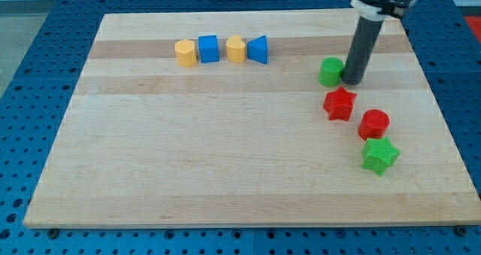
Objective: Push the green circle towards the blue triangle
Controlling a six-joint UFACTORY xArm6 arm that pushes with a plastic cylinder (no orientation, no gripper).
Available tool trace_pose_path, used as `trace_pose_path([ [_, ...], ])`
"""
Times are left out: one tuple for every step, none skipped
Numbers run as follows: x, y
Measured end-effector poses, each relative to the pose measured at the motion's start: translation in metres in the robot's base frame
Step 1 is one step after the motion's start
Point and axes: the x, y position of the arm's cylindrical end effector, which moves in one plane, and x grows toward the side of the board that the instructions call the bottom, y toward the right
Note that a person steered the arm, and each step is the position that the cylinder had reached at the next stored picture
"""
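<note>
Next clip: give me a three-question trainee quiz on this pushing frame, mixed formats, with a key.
1. True or false: my tip sits at the view's right of the green circle.
2. Which block lies nearest below the green circle? A) red star B) green star C) red circle
3. Fill in: the blue triangle lies toward the view's ____ of the green circle.

Key: 1 true; 2 A; 3 left

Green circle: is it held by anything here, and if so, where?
Nothing is held. My tip only presses against the green circle on its side toward the view's right; the rod has nothing that could grip.
</note>
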Motion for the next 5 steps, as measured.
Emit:
trace_pose_path([
  [-0.011, -0.018],
  [-0.021, -0.037],
  [-0.031, -0.056],
  [-0.036, -0.069],
  [-0.010, -0.046],
])
